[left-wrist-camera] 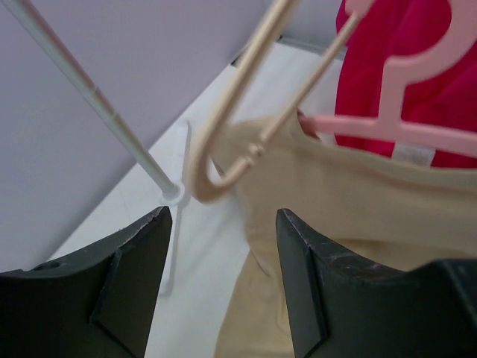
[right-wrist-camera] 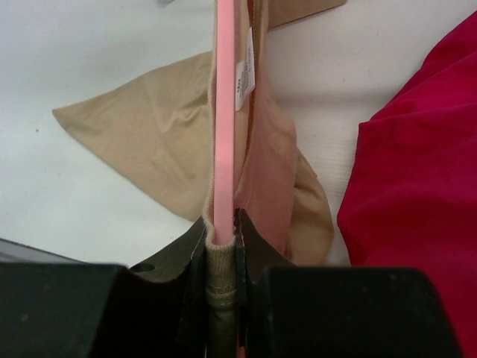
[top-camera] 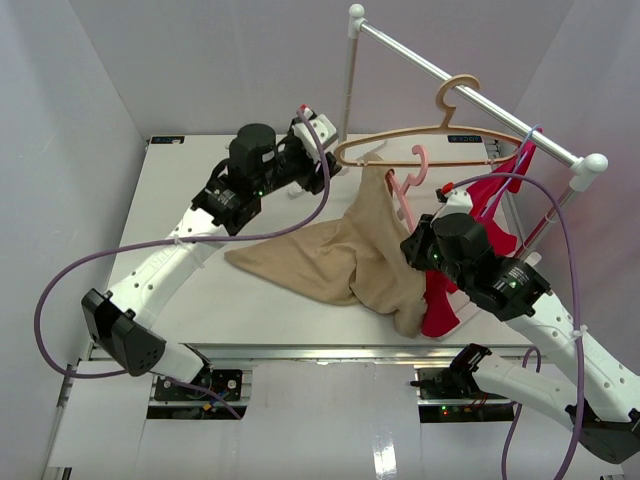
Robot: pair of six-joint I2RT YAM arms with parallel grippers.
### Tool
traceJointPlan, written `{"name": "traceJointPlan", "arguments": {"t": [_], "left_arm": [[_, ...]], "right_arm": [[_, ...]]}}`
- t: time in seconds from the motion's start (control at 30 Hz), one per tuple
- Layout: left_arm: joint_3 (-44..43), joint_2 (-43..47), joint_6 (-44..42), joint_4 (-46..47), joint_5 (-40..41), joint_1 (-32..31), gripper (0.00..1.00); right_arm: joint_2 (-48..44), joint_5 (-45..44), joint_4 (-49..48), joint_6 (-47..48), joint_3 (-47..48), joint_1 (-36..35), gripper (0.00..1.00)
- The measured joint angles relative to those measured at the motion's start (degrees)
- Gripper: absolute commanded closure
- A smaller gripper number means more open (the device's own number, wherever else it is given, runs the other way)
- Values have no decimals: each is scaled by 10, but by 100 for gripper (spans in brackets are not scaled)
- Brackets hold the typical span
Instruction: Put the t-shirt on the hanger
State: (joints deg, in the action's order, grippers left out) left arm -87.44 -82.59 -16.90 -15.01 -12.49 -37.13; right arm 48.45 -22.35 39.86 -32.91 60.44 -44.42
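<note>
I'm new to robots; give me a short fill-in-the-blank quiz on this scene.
The left gripper is ____, holding nothing. The right gripper is shut on the t-shirt and a ____ hanger. The t-shirt's loose end lies on the ____. Missing words: open, pink, table.

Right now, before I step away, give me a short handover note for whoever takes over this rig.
Left hand: open, empty, near the collar.
Right hand: shut on the thin pink plastic hanger, with collar cloth pinched in.
Plain tan cloth t-shirt: neck raised at the hanger, body trailing on the white table.
Done: hanger looks partly inside the neck.
To do: seat both shoulders.
</note>
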Motion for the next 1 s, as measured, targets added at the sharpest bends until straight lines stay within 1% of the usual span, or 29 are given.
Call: {"name": "traceJointPlan", "arguments": {"t": [0.1,0.2,0.37,0.47,0.57,0.67,0.8,1.0], "left_arm": [[-55,-28,-3,6,-57,34,32],[-78,-42,-12,2,-118,60,32],[-133,-93,-29,-33,-221,62,34],[-140,-115,-30,-50,-283,63,34],[-140,-124,-24,-61,-327,63,34],[-140,-127,-11,-62,-355,63,34],[-144,-128,0,-61,-373,63,34],[-144,-129,3,-62,-355,64,33]], "right_arm": [[-8,22,-9,17,-18,0,92],[-16,47,-12,34,-23,0,92],[-43,72,-23,54,-25,0,92],[-59,76,-24,65,-26,0,92],[-65,76,-24,69,-26,0,92],[-66,75,-26,73,-32,0,92],[-68,74,-27,77,-40,0,92],[-67,71,-27,78,-41,0,92]]}}
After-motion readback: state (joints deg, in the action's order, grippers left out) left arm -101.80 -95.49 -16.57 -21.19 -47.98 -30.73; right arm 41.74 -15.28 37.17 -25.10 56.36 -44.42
